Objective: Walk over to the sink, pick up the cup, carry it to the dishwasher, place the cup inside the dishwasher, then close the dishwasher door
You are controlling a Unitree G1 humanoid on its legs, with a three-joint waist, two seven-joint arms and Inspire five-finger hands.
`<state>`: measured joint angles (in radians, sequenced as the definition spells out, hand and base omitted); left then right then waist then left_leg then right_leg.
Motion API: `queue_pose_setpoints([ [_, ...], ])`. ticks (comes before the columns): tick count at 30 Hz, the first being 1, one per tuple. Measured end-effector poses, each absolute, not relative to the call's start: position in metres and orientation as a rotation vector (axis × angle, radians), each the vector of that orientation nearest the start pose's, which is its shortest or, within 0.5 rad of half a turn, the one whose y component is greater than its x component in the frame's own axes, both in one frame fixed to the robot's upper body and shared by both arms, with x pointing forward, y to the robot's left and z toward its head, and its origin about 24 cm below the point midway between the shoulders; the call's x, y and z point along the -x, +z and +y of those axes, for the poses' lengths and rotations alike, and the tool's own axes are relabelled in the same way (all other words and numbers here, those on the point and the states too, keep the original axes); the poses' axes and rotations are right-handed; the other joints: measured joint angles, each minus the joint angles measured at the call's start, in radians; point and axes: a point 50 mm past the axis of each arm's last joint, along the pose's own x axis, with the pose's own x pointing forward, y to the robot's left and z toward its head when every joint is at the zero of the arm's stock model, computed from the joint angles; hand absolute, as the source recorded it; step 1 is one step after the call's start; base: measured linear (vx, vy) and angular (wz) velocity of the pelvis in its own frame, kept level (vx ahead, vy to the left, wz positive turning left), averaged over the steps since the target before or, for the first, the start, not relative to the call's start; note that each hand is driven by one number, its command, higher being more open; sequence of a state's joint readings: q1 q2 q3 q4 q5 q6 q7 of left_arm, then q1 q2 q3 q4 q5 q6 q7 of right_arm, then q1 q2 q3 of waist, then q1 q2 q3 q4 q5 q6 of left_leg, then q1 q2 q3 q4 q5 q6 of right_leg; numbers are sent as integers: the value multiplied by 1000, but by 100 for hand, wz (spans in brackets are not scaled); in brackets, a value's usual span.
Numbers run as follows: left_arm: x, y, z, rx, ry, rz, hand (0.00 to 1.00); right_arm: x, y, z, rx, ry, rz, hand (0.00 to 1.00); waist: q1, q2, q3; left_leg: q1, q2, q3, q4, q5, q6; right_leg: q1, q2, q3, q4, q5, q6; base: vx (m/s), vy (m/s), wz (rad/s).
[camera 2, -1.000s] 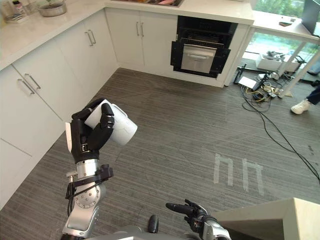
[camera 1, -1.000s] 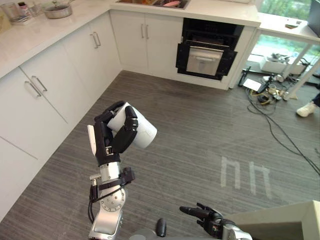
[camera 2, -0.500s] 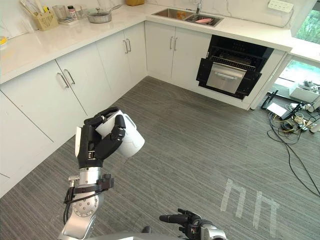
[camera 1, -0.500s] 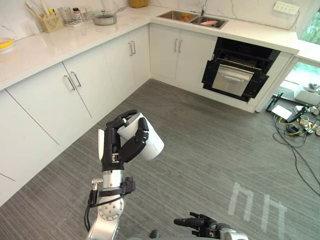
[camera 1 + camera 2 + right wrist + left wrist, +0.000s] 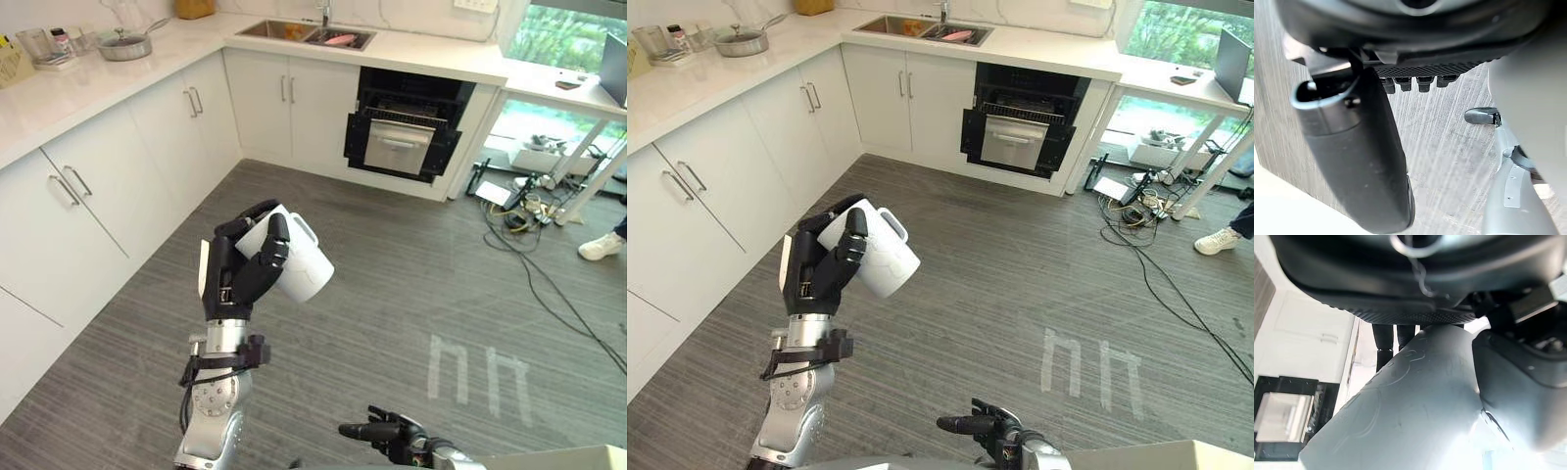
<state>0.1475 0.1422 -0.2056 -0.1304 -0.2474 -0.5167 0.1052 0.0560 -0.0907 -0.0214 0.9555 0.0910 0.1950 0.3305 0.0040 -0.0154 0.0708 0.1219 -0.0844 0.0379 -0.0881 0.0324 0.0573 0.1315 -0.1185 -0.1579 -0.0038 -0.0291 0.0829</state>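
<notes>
Above grey floor [image 5: 411, 255], left robot hand [image 5: 231, 279] grips white cup [image 5: 306, 269]; dishwasher [image 5: 407, 122] beyond

Cup [image 5: 299, 266] reads as smooth white glazed ceramic with a slight sheen. The left hand [image 5: 233, 279] round it is matt black plastic with a ribbed, rubbery palm pad [image 5: 1415, 316]. Floor [image 5: 392, 264] is matt grey wood-grain plank. Cabinets [image 5: 118, 186] at 10 o'clock are satin white with brushed-metal handles [image 5: 69, 183] under a glossy pale countertop [image 5: 431, 49]; dishwasher [image 5: 400, 145] at 1 o'clock has a black frame and brushed-steel front.

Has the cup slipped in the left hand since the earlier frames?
No. The cup sits as before in the left hand; the cabinets shifted with the camera.
</notes>
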Motion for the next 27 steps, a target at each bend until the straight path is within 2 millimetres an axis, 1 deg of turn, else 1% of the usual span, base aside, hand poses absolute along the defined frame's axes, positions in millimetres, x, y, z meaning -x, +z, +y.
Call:
queue_pose_setpoints([
  [2,-208,78,147,207,-22,-435,0,-107,-158,-171,-210,175,1194,100,12,-1,-1,12,0,-3,0,0,0,19,0,-21,11,-13,-13,21,-63,44],
  [3,-205,77,149,214,-9,-429,0,-106,-159,-171,-210,175,1207,100,17,-1,-1,12,3,-6,0,1,-1,20,3,-26,19,-21,-25,-20,-55,30],
  [6,-200,75,151,222,2,-417,0,-104,-160,-171,-209,175,1216,100,35,-1,-2,10,9,-14,-6,6,1,20,10,-31,28,-29,-31,-57,-65,11],
  [10,-199,74,150,227,-2,-414,0,-103,-160,-170,-206,179,1218,100,33,-1,-2,10,21,-16,-6,9,-6,19,20,-34,32,-37,-33,-80,-66,2],
  [17,-199,74,146,246,-43,-416,0,-102,-161,-169,-205,169,1229,100,34,0,-9,5,41,-14,-6,12,-20,22,40,-38,16,-28,-36,-18,-51,-1],
  [18,-199,74,146,245,-44,-416,0,-102,-161,-169,-203,170,1231,100,35,0,-10,4,42,-14,-3,9,-24,21,40,-37,15,-28,-36,48,-36,-4],
  [19,-199,74,145,251,-43,-417,0,-101,-161,-169,-205,165,1241,100,38,-1,-17,-10,49,7,23,-26,-28,16,37,-29,16,-28,-34,50,-24,-16],
  [20,-199,75,145,253,-42,-418,0,-101,-161,-170,-205,164,1244,100,43,-2,-17,-69,75,89,143,-99,-42,9,39,-15,18,-31,-39,39,-17,-24],
  [21,-199,74,145,256,-38,-419,0,-101,-161,-172,-203,164,1244,100,45,4,-16,-104,100,124,232,-143,-54,8,46,-8,20,-33,-41,58,-44,-42],
  [22,-199,75,144,263,-35,-420,0,-100,-161,-175,-201,167,1252,100,52,24,-17,-160,142,146,385,-212,-55,11,71,10,27,-39,-46,76,-47,-33],
  [23,-199,75,144,264,-36,-421,0,-101,-161,-175,-203,170,1256,100,51,30,-18,-200,165,170,492,-232,-63,16,87,12,38,-50,-46,98,-60,-21],
  [24,-200,75,143,267,-41,-420,0,-102,-160,-176,-203,171,1257,100,37,35,-11,-262,201,196,647,-233,-67,21,91,8,50,-68,-50,68,-43,1],
  [25,-200,75,143,270,-40,-421,0,-102,-160,-177,-202,170,1256,100,37,37,-8,-271,209,198,677,-232,-69,26,94,8,51,-73,-52,43,-41,3],
  [26,-200,75,142,275,-38,-421,0,-102,-160,-179,-199,167,1256,100,37,50,1,-292,228,197,751,-224,-84,41,99,9,51,-86,-61,38,-24,-4],
  [27,-200,75,144,272,-37,-425,0,-103,-160,-181,-197,164,1257,100,40,51,15,-323,248,198,851,-183,-148,67,90,12,53,-97,-69,72,9,-8],
])
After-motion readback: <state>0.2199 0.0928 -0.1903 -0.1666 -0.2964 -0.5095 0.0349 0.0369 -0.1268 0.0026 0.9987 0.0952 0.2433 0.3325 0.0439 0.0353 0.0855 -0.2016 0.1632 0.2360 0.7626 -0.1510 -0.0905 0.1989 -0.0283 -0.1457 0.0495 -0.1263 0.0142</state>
